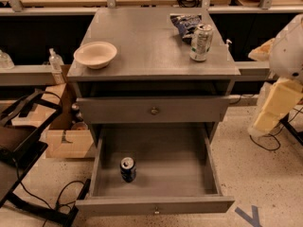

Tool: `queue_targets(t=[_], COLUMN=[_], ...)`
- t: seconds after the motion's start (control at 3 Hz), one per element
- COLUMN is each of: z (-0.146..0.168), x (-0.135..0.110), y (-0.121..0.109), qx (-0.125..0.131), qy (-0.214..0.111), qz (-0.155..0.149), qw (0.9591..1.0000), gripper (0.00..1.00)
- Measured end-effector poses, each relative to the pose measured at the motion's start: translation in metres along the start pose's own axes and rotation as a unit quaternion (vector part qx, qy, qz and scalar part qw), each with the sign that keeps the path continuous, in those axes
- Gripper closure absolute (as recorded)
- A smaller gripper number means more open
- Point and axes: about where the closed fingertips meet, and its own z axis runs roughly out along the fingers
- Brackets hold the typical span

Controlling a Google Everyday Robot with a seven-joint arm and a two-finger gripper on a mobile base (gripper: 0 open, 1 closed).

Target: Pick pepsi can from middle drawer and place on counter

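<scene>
The pepsi can (128,169) stands upright in the middle drawer (189,174), near its front left. The drawer is pulled fully out, and its front panel has a small knob. The counter (142,46) is the grey cabinet top above it. My arm hangs at the right edge of the view. Its pale yellow end with the gripper (266,123) points down beside the cabinet. The gripper is right of the drawers, well away from the can, and holds nothing that shows.
On the counter stand a beige bowl (95,54) at the left, a taller silver-green can (201,42) and a blue snack bag (183,22) at the back right. A shallower drawer (154,110) sits just above the open one. A cardboard box (66,141), cables and a black frame lie left.
</scene>
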Motion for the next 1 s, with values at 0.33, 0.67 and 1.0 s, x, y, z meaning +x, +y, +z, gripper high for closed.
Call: queue_targets(t=[0.33, 0.67, 1.0], z=[0.079, 0.147, 0.175], x=[0.016, 0.018, -0.004], y=[0.022, 0.029, 0.011], qx=[-0.044, -0.051, -0.018], qy=[-0.091, -0.219, -0.353], qz=[0.012, 0.032, 0.043], qw=[0.9948, 0.9738, 0.9346], gripper=[0.0, 0.0, 0.0])
